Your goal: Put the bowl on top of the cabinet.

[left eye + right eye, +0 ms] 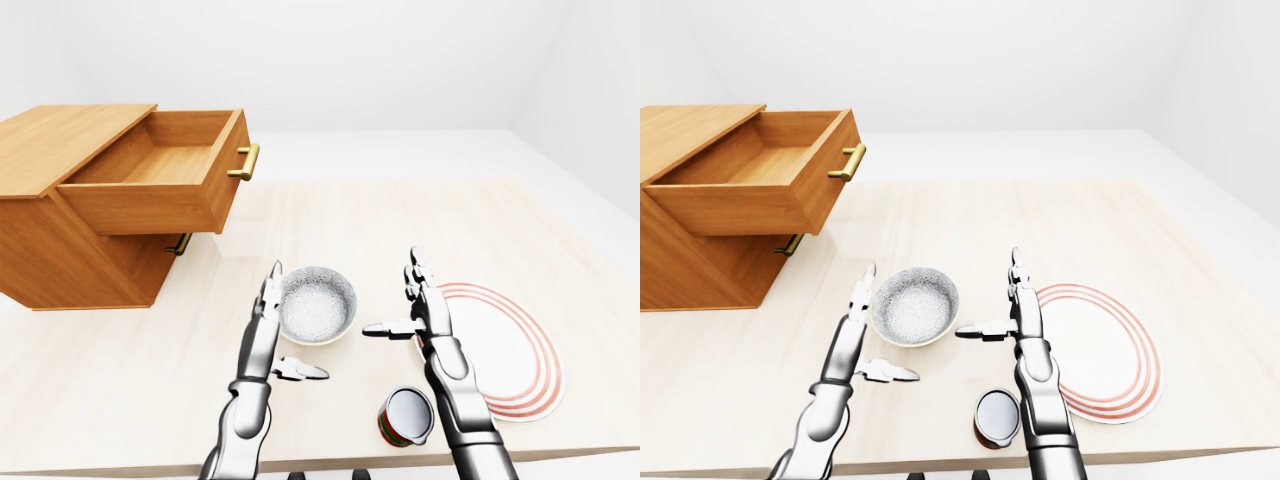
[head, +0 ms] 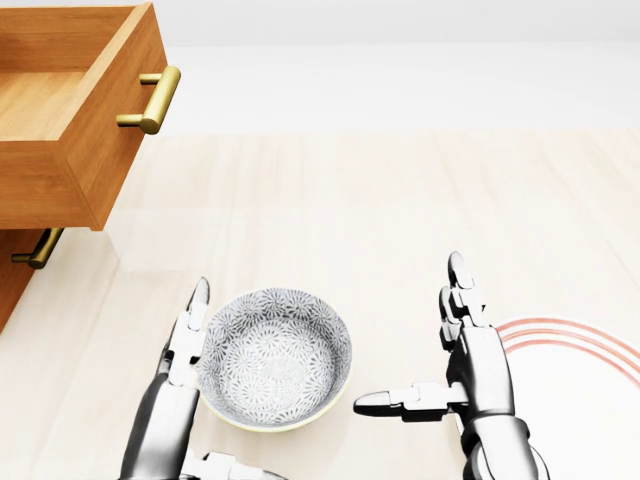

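Bowl [image 2: 275,358] upright on tabletop [image 2: 380,220], between 2 open hands.
Round, mouth up, no long axis; grey-white floral print inside, cream rim. Left hand [image 2: 170,400] fingers [image 2: 190,330] spread wide, lying along bowl's left rim; right hand [image 2: 470,385] equally wide, holding nothing, apart at bowl's right. Cabinet [image 1: 70,140] with 1 open drawer [image 1: 160,185] well apart at upper left; plate [image 1: 505,350] near right.

The bowl [image 2: 275,357] stands upright and empty on the counter [image 1: 350,220]. Its inside is grey-white with a fine floral pattern and its rim is cream. The wooden cabinet [image 1: 60,140] stands at the left-eye view's left, apart from the bowl, with its top drawer [image 1: 160,185] pulled open and showing a brass handle [image 1: 247,162].
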Tool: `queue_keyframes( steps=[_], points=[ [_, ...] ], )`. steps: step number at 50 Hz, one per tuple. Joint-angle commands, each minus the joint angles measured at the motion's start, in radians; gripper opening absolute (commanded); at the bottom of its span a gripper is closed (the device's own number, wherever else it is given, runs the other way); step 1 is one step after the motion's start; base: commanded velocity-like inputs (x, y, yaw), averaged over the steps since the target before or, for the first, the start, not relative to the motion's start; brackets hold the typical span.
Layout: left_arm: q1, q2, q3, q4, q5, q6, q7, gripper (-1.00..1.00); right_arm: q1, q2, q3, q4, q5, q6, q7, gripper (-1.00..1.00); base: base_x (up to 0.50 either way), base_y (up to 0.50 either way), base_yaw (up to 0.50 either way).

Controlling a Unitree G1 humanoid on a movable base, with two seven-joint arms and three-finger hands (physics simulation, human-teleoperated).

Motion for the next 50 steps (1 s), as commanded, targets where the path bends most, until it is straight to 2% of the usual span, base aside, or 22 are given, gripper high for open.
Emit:
queue_keyframes(
  steps=[1, 4, 8, 11, 17, 30, 44, 45, 46, 47, 50],
  points=[
    [0.040, 0.021, -0.070, -0.029, 0.102, 0.000, 0.037, 1.00, -0.006, 0.000, 0.000, 0.014, 0.001, -0.007, -0.002, 1.00, 0.00, 0.00, 0.00],
    [0.020, 0.034, -0.076, 0.025, 0.168, 0.000, 0.089, 1.00, -0.008, 0.001, 0.003, 0.018, -0.001, -0.009, -0.002, 1.00, 0.00, 0.00, 0.00],
    [-0.004, 0.026, -0.070, 0.078, 0.221, 0.000, 0.123, 1.00, -0.008, 0.002, 0.006, 0.023, -0.003, -0.012, -0.001, 1.00, 0.00, 0.00, 0.00],
    [-0.008, 0.016, -0.070, 0.082, 0.233, 0.000, 0.120, 1.00, -0.010, 0.002, 0.005, 0.025, -0.002, -0.011, 0.000, 1.00, 0.00, 0.00, 0.00],
    [-0.068, 0.007, -0.055, 0.180, 0.303, 0.000, 0.192, 1.00, -0.009, 0.002, 0.007, 0.023, -0.003, -0.014, 0.004, 1.00, 0.00, 0.00, 0.00],
    [-0.153, -0.016, -0.031, 0.321, 0.407, 0.000, 0.288, 1.00, -0.011, 0.003, 0.011, 0.033, -0.006, -0.022, 0.010, 1.00, 0.00, 0.00, 0.00],
    [-0.108, -0.007, -0.075, 0.349, 0.480, 0.000, 0.343, 1.00, -0.004, 0.002, 0.007, 0.017, -0.002, -0.018, 0.010, 1.00, 0.00, 0.00, 0.00],
    [-0.108, -0.006, -0.077, 0.357, 0.488, 0.000, 0.351, 0.81, -0.004, 0.002, 0.007, 0.019, -0.002, -0.019, 0.010, 1.00, 0.00, 0.00, 0.00],
    [-0.108, -0.003, -0.080, 0.363, 0.494, 0.000, 0.357, -0.40, -0.004, 0.002, 0.006, 0.019, -0.002, -0.020, 0.010, 1.00, 0.00, 0.00, 0.00],
    [-0.103, -0.001, -0.082, 0.359, 0.476, 0.000, 0.342, -0.92, -0.003, 0.002, 0.006, 0.015, -0.001, -0.017, 0.010, 1.00, 0.00, 0.00, 0.00],
    [-0.086, -0.004, -0.086, 0.336, 0.485, 0.000, 0.337, -0.92, -0.005, 0.000, 0.002, 0.015, 0.002, -0.016, 0.009, 1.00, 0.00, 0.00, 0.00]
  ],
)
